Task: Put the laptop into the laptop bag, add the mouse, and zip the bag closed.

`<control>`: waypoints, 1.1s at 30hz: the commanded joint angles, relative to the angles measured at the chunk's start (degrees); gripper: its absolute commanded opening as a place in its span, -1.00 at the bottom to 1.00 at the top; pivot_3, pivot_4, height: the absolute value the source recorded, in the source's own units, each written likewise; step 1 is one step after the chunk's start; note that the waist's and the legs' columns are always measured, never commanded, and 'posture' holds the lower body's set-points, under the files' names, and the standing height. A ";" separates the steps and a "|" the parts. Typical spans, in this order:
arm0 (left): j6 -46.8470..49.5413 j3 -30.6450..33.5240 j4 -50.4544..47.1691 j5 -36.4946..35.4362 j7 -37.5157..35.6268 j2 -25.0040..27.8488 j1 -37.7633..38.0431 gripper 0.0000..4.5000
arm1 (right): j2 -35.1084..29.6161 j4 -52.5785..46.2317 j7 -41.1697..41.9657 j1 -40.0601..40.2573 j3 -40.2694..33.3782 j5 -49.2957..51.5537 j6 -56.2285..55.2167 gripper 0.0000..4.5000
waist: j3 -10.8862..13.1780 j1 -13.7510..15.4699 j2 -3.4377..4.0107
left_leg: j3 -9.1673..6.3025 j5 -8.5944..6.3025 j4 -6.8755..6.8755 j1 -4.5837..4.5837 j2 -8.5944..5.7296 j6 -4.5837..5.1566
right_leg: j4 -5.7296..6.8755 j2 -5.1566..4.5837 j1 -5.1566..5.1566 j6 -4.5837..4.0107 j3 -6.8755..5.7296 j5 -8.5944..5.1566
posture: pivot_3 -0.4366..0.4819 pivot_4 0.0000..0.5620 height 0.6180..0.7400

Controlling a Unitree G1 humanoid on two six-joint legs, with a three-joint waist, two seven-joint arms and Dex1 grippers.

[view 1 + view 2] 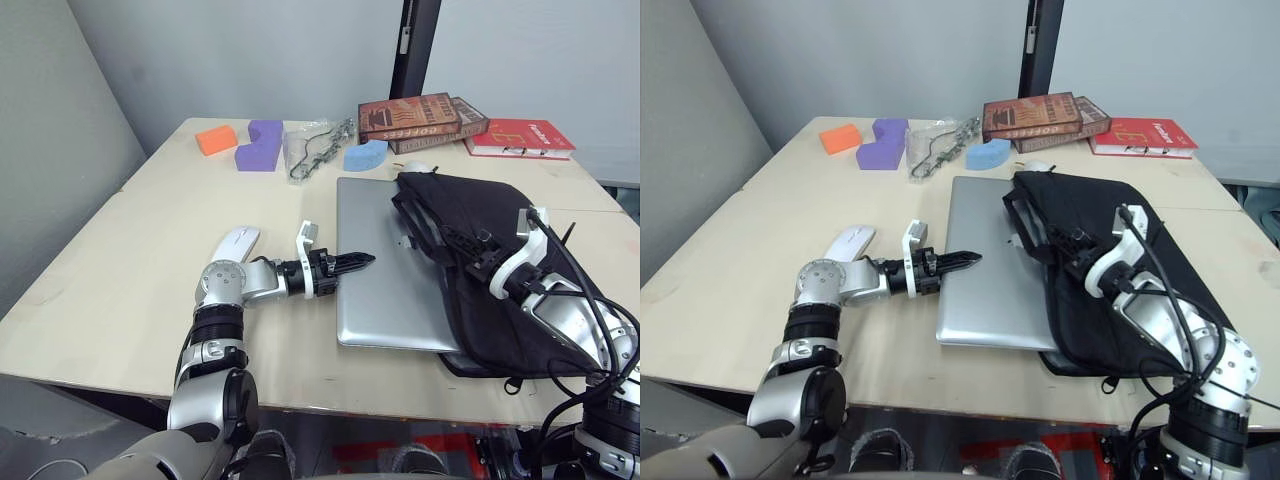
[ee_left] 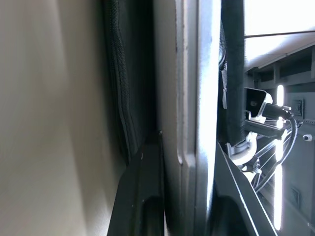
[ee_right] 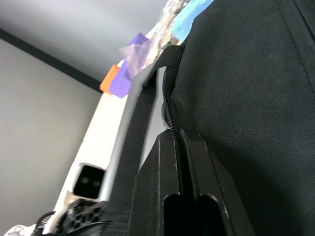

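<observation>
Left tool (image 1: 362, 260) clamped on laptop (image 1: 385, 290) edge; right tool (image 3: 179, 142) seemingly pinching laptop bag (image 1: 500, 280).

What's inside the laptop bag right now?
The laptop is partly in: its right edge sits inside the laptop bag, most of the lid still out on the table. The bag's interior is covered by fabric. The mouse lies outside, near the left gripper.

The brown rectangular hardcover book (image 1: 409, 114) at the far side of the table carries the pale word "COFFEES" on its spine. The lettering on the red flat book (image 1: 520, 137) beside it is too small to read.
</observation>
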 commanded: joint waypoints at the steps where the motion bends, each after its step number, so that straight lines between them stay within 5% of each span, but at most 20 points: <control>1: -2.46 -0.44 -2.15 -2.99 -5.10 -1.05 -1.90 -0.85 | 0.73 -3.03 -1.33 -1.36 3.74 4.05 -3.23 -0.99 | 0.00 0.02 0.00 | 0.00 0.00 0.00 -0.01 0.00 0.00 | 0.00 0.00 -0.01 0.01 0.00 0.00 | -0.05 -0.47 0.89; 14: -6.86 -3.45 -3.04 -2.11 -4.03 -4.67 -0.12 -0.85 | 2.43 -2.52 -4.65 -3.00 16.47 12.60 -7.84 -0.99 | 0.00 0.31 0.00 | -0.19 0.01 0.03 -0.39 -0.01 0.00 | -0.18 -0.01 -0.12 0.37 -0.17 0.21 | -0.05 -0.47 0.89; 33: -14.95 -11.38 -0.89 3.32 -9.11 -9.31 -0.70 -0.85 | -0.72 -2.73 -5.87 -2.89 19.53 14.68 -12.42 -0.99 | 0.00 0.26 0.00 | -0.21 0.01 0.11 -0.42 -0.03 0.02 | -0.15 -0.04 -0.11 0.45 -0.17 0.26 | -0.05 -0.47 0.89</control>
